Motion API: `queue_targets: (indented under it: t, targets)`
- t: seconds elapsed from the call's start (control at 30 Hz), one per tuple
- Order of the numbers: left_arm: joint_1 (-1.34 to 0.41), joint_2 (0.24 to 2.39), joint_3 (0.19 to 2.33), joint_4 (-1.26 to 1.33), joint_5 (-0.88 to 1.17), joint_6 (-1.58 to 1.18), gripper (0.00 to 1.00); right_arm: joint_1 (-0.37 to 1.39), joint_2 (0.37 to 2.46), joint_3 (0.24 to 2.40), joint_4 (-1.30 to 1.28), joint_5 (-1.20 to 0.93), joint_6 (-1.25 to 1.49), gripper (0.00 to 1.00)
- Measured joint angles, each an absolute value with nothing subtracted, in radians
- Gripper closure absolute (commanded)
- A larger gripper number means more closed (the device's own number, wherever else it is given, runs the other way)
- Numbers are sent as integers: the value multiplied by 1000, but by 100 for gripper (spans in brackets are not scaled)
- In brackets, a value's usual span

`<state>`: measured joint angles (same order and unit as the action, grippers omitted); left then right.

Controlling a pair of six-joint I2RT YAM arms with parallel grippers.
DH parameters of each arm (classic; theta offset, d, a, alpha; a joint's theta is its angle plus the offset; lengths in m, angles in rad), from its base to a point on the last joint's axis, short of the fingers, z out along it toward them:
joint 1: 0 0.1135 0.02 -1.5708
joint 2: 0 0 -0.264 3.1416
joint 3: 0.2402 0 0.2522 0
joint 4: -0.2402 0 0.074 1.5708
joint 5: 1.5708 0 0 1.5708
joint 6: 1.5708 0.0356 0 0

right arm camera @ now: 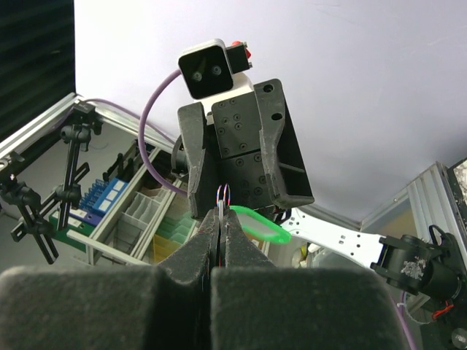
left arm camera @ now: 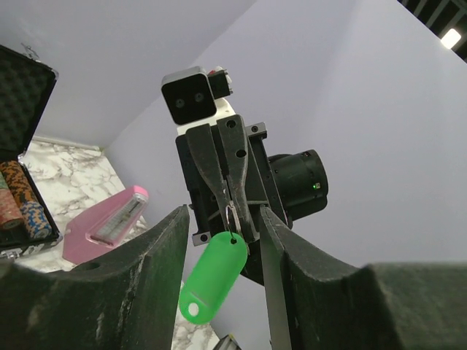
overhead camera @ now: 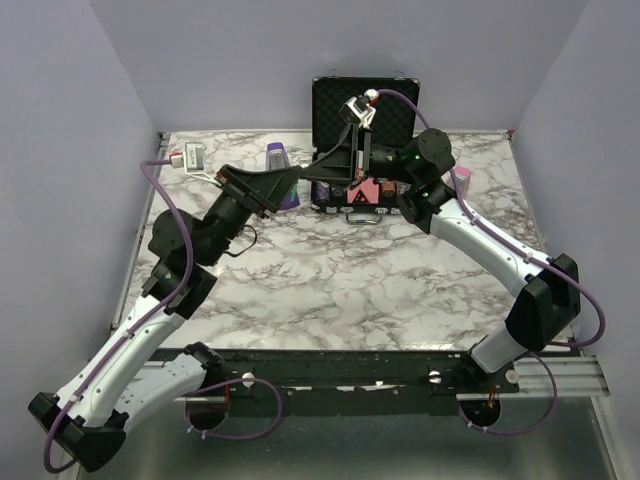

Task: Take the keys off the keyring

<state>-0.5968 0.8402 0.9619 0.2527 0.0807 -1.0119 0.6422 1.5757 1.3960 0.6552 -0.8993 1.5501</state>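
Pale lavender walls (overhead camera: 250, 60) close in a white marble table (overhead camera: 330, 290) on 3 sides. At the far edge a black case (overhead camera: 395, 105) stands open, its foam lid upright, with a pink object (left arm camera: 102, 230) to its right and a purple one (overhead camera: 280, 160) to its left. The 2 arms meet in the air in front of the case, well above the marble.

The right gripper (right arm camera: 221, 219) has its 2 fingers pressed together on the thin metal ring of the keyring (left arm camera: 213, 277), which hangs just below the fingertips. The left gripper (right arm camera: 235, 200) faces it with its fingers part open, 1 on each side of the hanging tag and gripping nothing; whether they touch it cannot be told.

The tag is a bright green oval of plastic with a small hole at its lower end; from the right wrist it shows edge-on. The ring is silvery and slim. The keys cannot be told apart from the ring. Open air surrounds both grippers, and the table lies below.
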Motion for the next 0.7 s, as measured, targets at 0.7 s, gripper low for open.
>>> queue_targets:
  t: [0.7]
  targets:
    - [-616, 825, 939, 292, 31, -1021, 70, 654, 1576, 1396, 648, -900, 1542, 99]
